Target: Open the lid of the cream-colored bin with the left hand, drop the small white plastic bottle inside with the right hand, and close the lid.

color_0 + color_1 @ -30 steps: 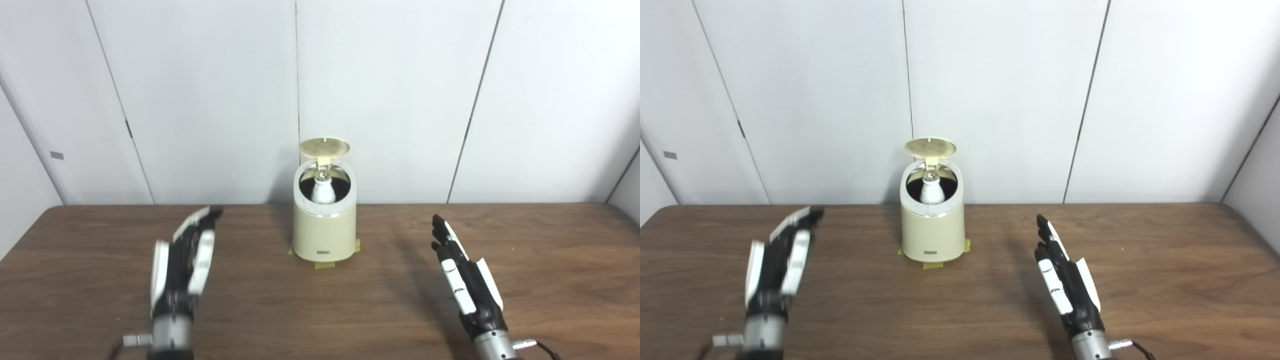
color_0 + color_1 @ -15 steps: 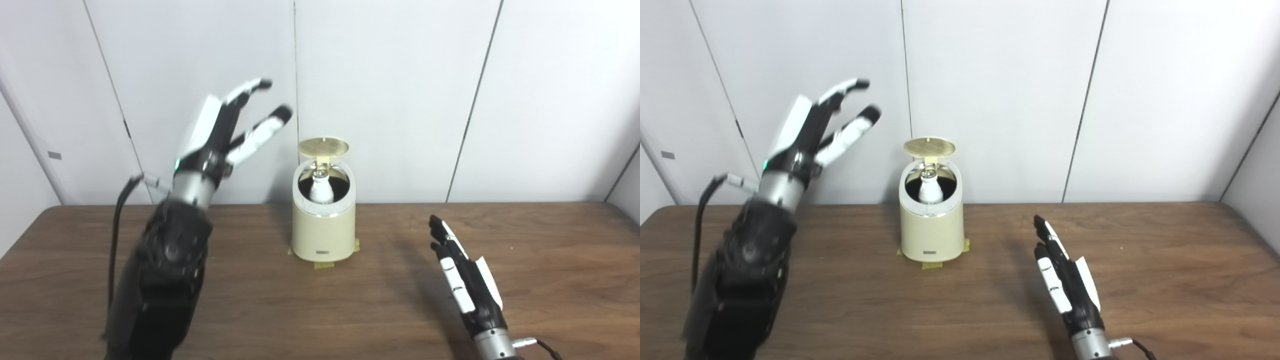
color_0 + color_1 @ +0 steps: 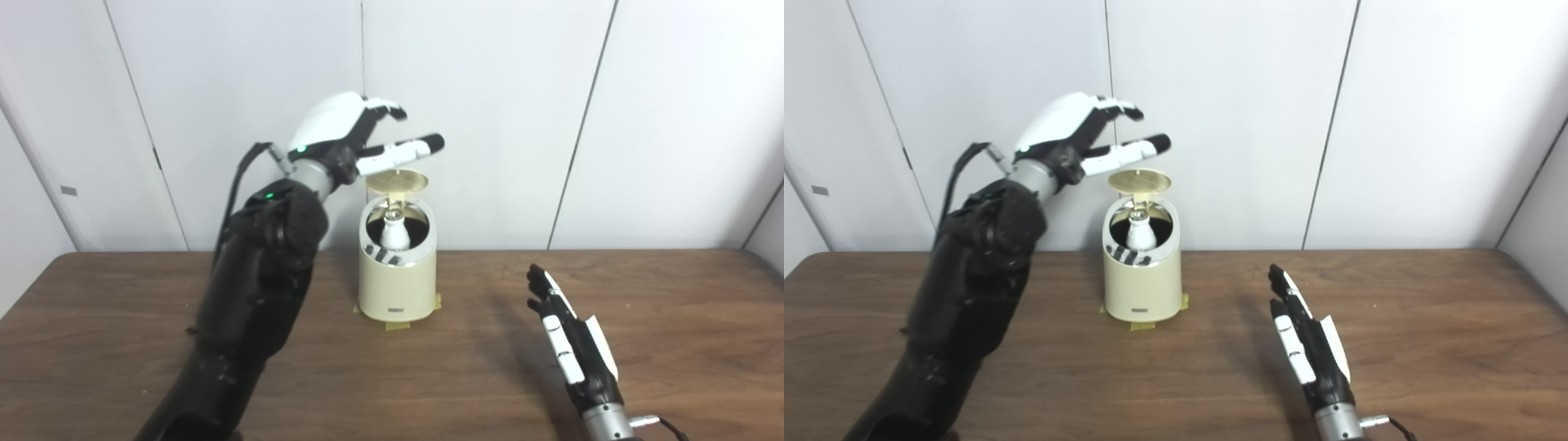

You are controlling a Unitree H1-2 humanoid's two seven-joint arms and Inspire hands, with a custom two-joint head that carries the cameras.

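The bin (image 3: 397, 269) stands lid (image 3: 396, 180) up with the bottle (image 3: 393, 233) already inside; we hold our open left robot hand (image 3: 352, 133) just above that lid, closing remains, our right robot hand (image 3: 569, 346) empty.

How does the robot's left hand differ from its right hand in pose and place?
The left hand is raised in the air just above the cream-coloured bin's open round lid; the right hand lies low over the brown wooden table. The left hand's fingers curve; the right hand's are straight. Both are open and hold nothing.
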